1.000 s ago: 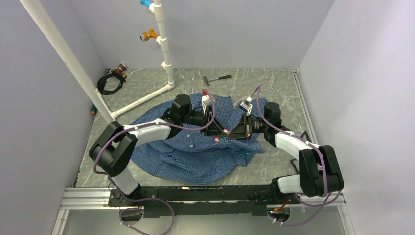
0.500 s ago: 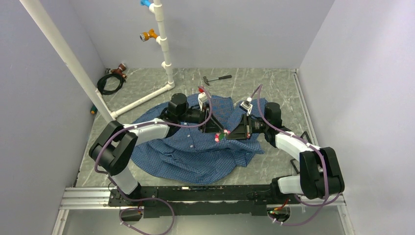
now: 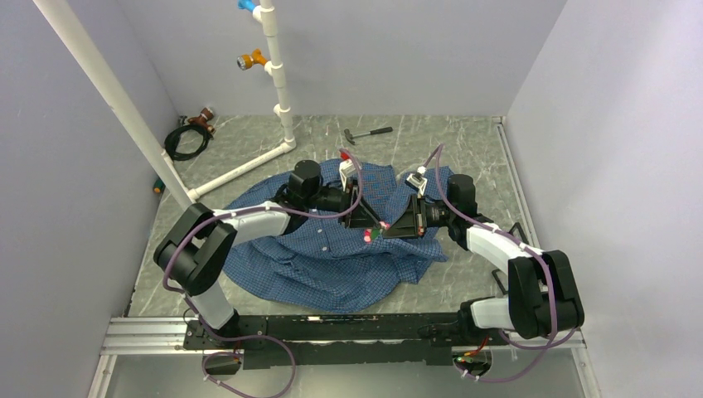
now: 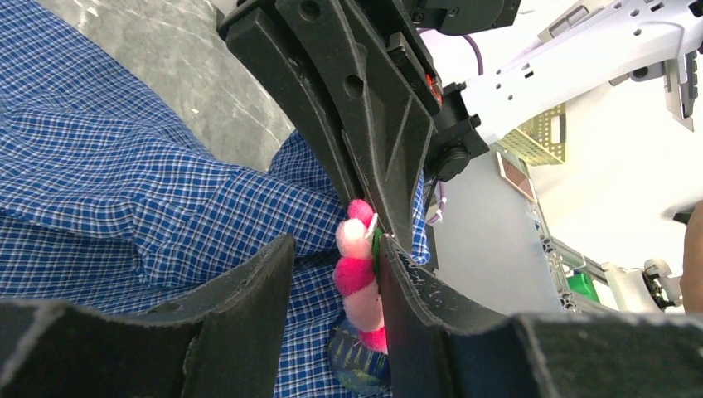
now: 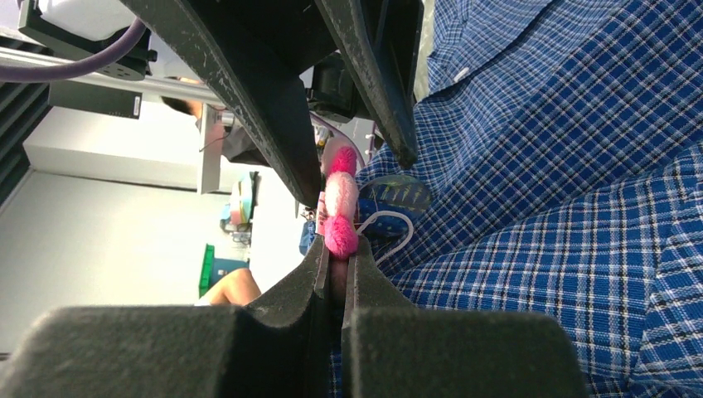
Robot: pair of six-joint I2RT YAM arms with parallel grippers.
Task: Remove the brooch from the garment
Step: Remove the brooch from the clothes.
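The blue checked shirt [image 3: 332, 265] lies crumpled on the grey table. The pink flower brooch [image 3: 370, 235] is held above its middle, between both grippers. My right gripper [image 3: 388, 230] is shut on the brooch [image 5: 340, 224], holding it up above the shirt [image 5: 564, 166]. My left gripper [image 3: 369, 222] is open. In the left wrist view its jaws [image 4: 332, 249] stand either side of the brooch [image 4: 361, 278], which rests against the right-hand finger [image 4: 431, 315]. A small dark round badge [image 4: 361, 365] lies on the shirt [image 4: 124, 182] under the brooch.
A white pipe frame [image 3: 278, 83] stands at the back left, with a slanted pipe [image 3: 124, 108] beside it. A small hammer [image 3: 369, 133] lies at the back. A black cable coil [image 3: 186, 137] lies in the back left corner. Walls close in on three sides.
The left arm shifted slightly left, then back. The brooch rose a little and settled again, still held by the right gripper. The shirt has barely moved.
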